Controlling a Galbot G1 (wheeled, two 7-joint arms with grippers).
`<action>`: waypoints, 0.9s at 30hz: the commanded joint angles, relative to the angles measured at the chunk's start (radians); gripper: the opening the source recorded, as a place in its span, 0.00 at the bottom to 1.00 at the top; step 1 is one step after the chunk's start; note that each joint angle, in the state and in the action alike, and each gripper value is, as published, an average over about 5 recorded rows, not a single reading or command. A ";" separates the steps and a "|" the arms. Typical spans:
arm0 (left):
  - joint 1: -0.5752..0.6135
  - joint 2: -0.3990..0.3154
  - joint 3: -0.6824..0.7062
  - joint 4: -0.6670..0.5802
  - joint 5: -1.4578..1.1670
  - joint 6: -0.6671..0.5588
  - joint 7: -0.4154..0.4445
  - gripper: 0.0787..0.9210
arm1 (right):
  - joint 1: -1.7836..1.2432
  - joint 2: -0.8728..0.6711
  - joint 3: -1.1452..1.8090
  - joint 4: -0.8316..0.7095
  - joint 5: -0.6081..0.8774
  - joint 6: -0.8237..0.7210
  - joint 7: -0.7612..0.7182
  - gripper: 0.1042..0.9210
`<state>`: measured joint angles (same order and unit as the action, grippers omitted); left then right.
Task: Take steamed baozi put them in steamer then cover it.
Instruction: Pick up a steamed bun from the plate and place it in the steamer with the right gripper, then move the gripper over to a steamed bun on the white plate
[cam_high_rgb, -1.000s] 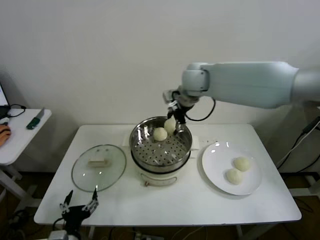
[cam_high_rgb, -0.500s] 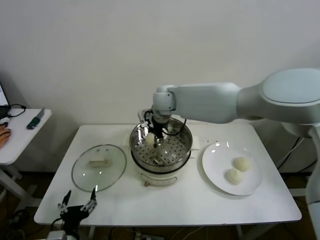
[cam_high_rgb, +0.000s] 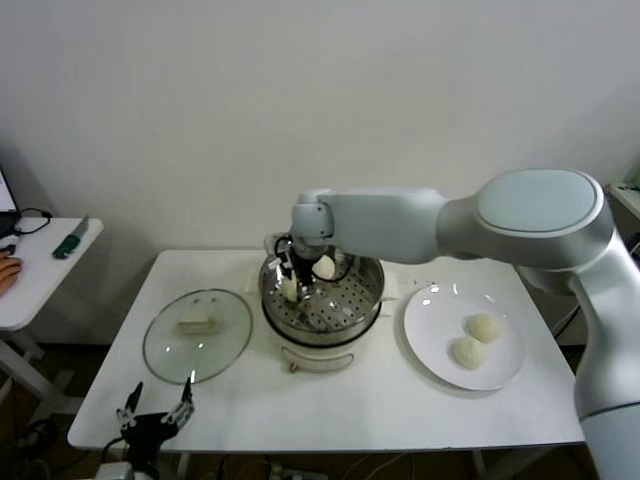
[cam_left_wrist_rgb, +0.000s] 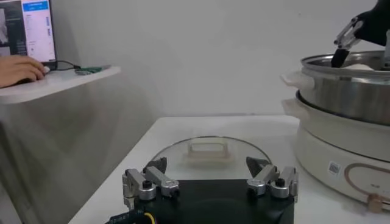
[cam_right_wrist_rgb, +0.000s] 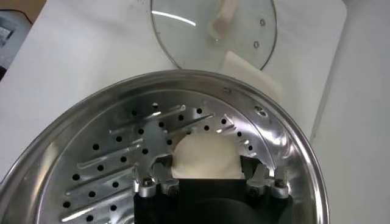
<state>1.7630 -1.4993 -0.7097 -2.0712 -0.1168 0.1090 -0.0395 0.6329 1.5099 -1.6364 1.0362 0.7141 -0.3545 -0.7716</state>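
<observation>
Jaws of the right gripper (cam_right_wrist_rgb: 210, 182) sit open around a small, cream-white dough bun (cam_right_wrist_rgb: 207, 157), soft and light, best pinched gently at its sides. The gripper hangs low over the left of the shiny perforated steel steamer (cam_high_rgb: 322, 290), mid-table. Parked off the table's front-left corner, the left gripper (cam_left_wrist_rgb: 210, 182) gapes empty.

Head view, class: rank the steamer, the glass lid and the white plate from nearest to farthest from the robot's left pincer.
Measured from the left pincer, parked open at the table's front-left edge:
1. Glass lid: just behind the pincer, flat on the table's left side.
2. Steamer: table centre, where the right pincer sits open around a baozi.
3. White plate: far right.
</observation>
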 joint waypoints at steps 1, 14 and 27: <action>0.004 -0.001 0.001 -0.003 0.002 0.001 0.001 0.88 | -0.029 0.019 0.009 -0.028 -0.013 -0.002 0.007 0.78; 0.004 -0.010 0.004 -0.006 0.009 0.004 0.003 0.88 | 0.041 -0.080 0.028 0.077 -0.019 0.034 -0.035 0.88; -0.003 -0.015 0.003 0.003 0.013 0.008 0.006 0.88 | 0.283 -0.507 -0.032 0.294 0.005 0.100 -0.141 0.88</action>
<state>1.7623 -1.5179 -0.7036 -2.0740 -0.1034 0.1161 -0.0340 0.7673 1.2810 -1.6202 1.1874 0.7065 -0.2875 -0.8549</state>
